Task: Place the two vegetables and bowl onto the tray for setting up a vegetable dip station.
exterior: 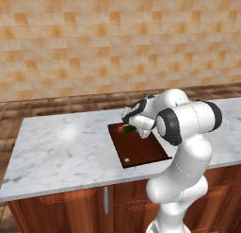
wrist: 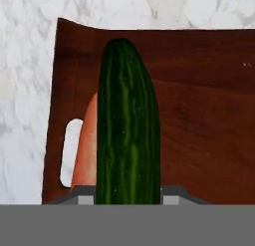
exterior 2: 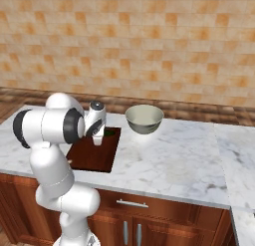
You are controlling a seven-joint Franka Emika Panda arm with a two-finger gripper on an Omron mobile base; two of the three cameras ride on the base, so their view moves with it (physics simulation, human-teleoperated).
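The marble counter carries everything. On it the tray lies mid-frame in the left base view, under my bent arm. The bowl waits on bare counter, upper centre of the right base view. My gripper holds the cucumber above the tray, alongside the carrot lying near the slot handle, so I judge release comes next.

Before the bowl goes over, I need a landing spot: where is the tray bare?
The tray is bare from its middle to the white-dot end. The slot-handle end is crowded: the cucumber sits over the carrot there. The bowl waits on the counter.
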